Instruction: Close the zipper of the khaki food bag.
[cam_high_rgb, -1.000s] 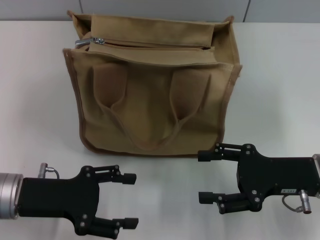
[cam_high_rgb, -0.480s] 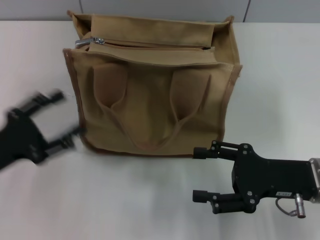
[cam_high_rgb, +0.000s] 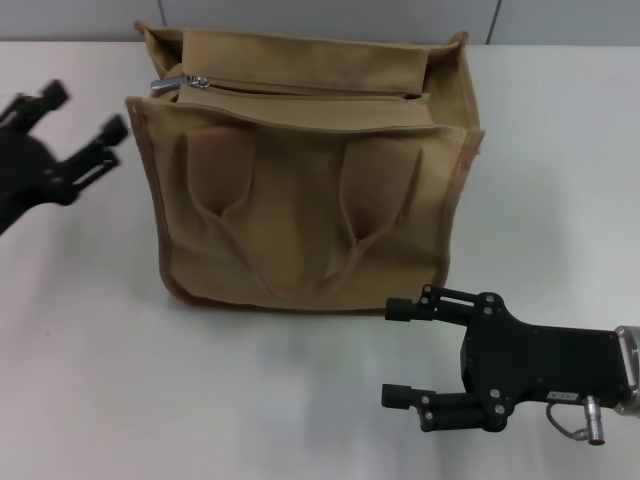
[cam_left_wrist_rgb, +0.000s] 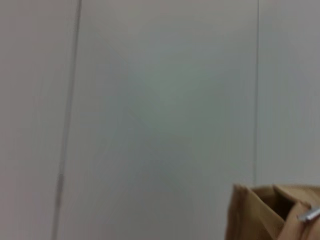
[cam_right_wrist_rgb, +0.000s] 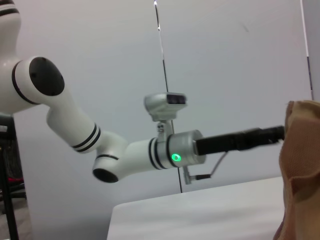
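Zipper (cam_high_rgb: 300, 88) not yet shut; left gripper (cam_high_rgb: 82, 118), jaws apart, has swung up beside pull tab (cam_high_rgb: 165, 86). Right gripper (cam_high_rgb: 398, 352) low, jaws apart.

Khaki food bag (cam_high_rgb: 310, 190) upright on the white table (cam_high_rgb: 560, 150), handles hanging down the front face. Zipper (cam_high_rgb: 300, 88) along the top, silver pull tab (cam_high_rgb: 180, 83) at the bag's left end. Left gripper (cam_high_rgb: 78, 117) raised just beside the bag's upper left corner, fingers spread, not touching the fabric. Right gripper (cam_high_rgb: 397, 352) low over the table, near the bag's lower right corner, fingers (cam_high_rgb: 412, 396) apart, pointing left.
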